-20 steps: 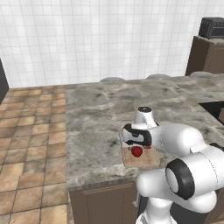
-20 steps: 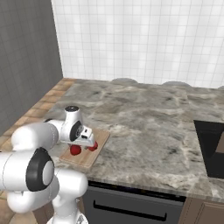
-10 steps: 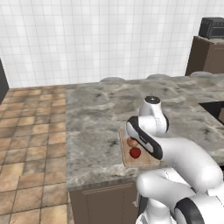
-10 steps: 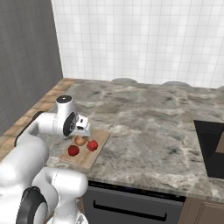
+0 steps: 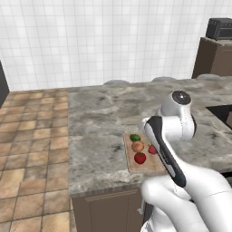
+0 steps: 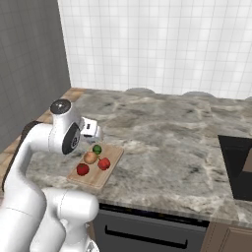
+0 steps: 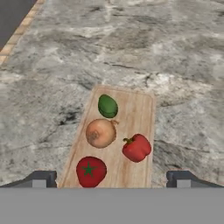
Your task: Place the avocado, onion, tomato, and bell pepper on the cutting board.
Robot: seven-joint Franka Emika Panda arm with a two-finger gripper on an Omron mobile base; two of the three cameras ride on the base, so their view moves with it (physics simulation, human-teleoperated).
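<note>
All four vegetables are observed lying on the cutting board point(image 7: 142, 109): the avocado point(image 7: 107, 106) at the far end, the onion point(image 7: 100, 133) just in front of it, the bell pepper point(image 7: 137, 148) beside the onion toward the board's other long edge, and the tomato point(image 7: 91, 171) nearest the hand. The same grouping is confirmed in the left base view (avocado point(image 5: 135, 137), onion point(image 5: 137, 146), tomato point(image 5: 140, 157), bell pepper point(image 5: 152, 149)) and in the right base view on the cutting board point(image 6: 110, 165). Compared with one second ago, when the hand was set low over the board and hid most of it, the arm has been raised and drawn back, so that the whole board is now exposed. The gripper point(image 7: 112, 179) is seen spread wide in the hand view, with nothing between its fingertips, and it is held well above the vegetables. The items are noted as close together, some perhaps touching; none overhangs the edge. It is judged that the last piece has been released and that the task is complete, with only withdrawal of the arm remaining.
</note>
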